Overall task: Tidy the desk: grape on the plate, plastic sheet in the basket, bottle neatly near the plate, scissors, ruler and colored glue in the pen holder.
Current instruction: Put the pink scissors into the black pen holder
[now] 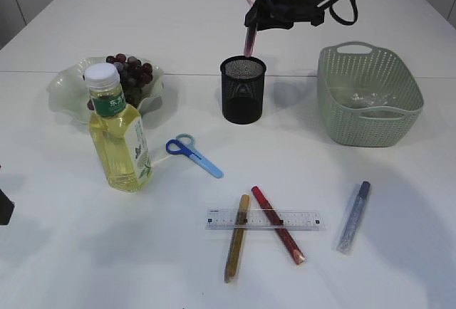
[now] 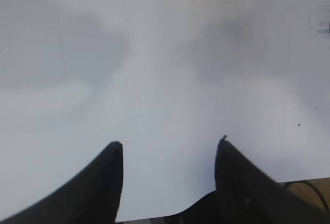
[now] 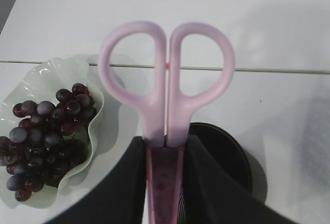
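Dark purple grapes [image 1: 130,71] lie on the ruffled pale green plate [image 1: 64,88], far left. The right gripper [image 1: 251,25] pinches pink-handled scissors [image 3: 166,87] above the black mesh pen holder [image 1: 243,90]. Blue scissors [image 1: 194,154], clear ruler [image 1: 263,219] and glitter glue sticks [image 1: 278,224] wait nearer (left gripper [image 2: 169,149] half open, empty).

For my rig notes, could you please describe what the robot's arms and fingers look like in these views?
The right arm's gripper is matte black, with black cables looping beside it in the exterior view. In the right wrist view its fingers are smooth, black and broad, tapering upward. The left gripper shows two dark, curved fingers narrowing to blunt tips, with a cable visible at the lower right corner. No markings are visible.
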{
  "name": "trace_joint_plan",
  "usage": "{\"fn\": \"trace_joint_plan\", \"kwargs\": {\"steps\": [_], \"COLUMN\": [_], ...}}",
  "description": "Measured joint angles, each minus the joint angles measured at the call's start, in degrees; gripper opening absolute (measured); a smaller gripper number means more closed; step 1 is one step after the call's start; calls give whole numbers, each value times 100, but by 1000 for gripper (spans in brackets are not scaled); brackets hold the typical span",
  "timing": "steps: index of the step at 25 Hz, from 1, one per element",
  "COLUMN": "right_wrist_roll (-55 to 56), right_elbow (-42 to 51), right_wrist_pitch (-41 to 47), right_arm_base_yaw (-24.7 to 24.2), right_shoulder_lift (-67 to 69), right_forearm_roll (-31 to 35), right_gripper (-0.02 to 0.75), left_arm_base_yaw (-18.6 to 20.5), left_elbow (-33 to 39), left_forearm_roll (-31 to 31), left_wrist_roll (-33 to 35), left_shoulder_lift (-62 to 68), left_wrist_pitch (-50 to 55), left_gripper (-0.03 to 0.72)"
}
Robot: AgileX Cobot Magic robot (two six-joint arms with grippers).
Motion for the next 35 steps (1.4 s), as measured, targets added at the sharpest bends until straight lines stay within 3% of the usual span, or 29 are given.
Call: {"fn": "trace_joint_plan", "kwargs": {"steps": [12, 20, 23, 28, 35], "right_wrist_roll": [-2496, -2787, -2800, -2800, -2822], "right_elbow": [0, 0, 0, 0, 0], "right_wrist_pitch": [-628, -638, -638, -615, -381], "right_arm_base_yaw": [0, 0, 0, 0, 0], "right_shoulder_lift": [575, 797, 797, 797, 647], "right_forearm_roll": [846, 961, 961, 1103, 1258], "right_gripper": [176, 179, 226, 403, 437], "left_arm_base_yaw": [0, 0, 0, 0, 0], "left_elbow": [0, 0, 0, 0, 0], "left_forearm_roll": [0, 0, 0, 0, 0], "left_wrist_roll": [0, 0, 0, 0, 0], "left_shoulder_lift": [0, 0, 0, 0, 0], "left_wrist_pitch": [73, 85, 85, 85, 85], "left_gripper": [417, 417, 417, 417, 417]}}
